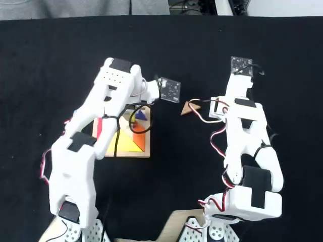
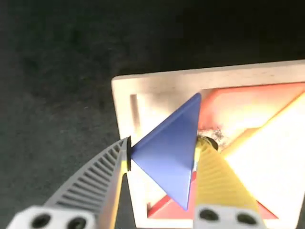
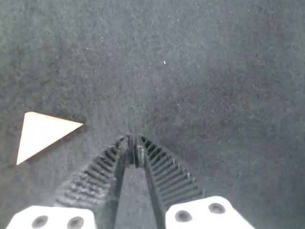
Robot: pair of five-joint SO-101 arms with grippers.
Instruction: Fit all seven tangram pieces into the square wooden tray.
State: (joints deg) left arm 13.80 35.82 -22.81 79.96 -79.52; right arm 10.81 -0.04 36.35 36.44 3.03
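Black cloth covers the bench. In the high view, your wooden tray sits at about 9 o'clock from the bench centre, under the left arm.

Left jaws: clamped on the blue triangle, one fingertip at a corner and the other against the opposite edge. The piece is held tilted over a corner of the tray, with pale tray floor showing beside it. You cannot tell whether it touches the floor.

Tray contents as seen from above:
- The yellow piece is at the near side.
- The orange piece is at its 2 o'clock.
- The red piece runs along the 9 o'clock wall.
- The blue triangle is toward the far corner at 1 o'clock.

Right jaws: closed, tips meeting with nothing between them, over bare cloth. The right arm stands at 3 o'clock of the tray.

The tan triangle lies flat on the cloth at about 2 o'clock from the tray, well apart from it. The right wrist view puts that triangle near your closed jaws, not touching.
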